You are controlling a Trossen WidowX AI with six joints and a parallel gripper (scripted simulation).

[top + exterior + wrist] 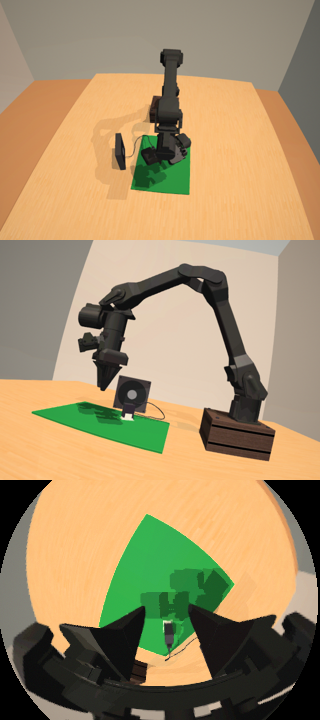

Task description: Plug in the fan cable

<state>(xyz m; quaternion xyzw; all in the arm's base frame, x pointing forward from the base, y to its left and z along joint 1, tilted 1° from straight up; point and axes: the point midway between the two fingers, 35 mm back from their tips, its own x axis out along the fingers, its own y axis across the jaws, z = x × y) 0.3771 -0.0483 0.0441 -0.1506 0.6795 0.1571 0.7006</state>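
The dark plug [128,409] [169,633] stands about upright in the white header [127,417] on the green board [178,180] [144,438] [127,580]. How deep it sits is too small to tell. My gripper [101,388] [167,608] is open and empty, well above the board and off the plug. In the wrist view the plug shows below and between the fingertips. The thin cable [134,145] [163,415] [187,645] loops from the plug to the square black fan [119,152] [132,394]. In the top view the arm hides the header.
The fan stands on edge on the wooden table [219,180] [51,446], beside the board's left edge in the top view. The arm's brown base block [154,107] [240,444] stands behind the board. The cable's loop rises above the table between fan and plug.
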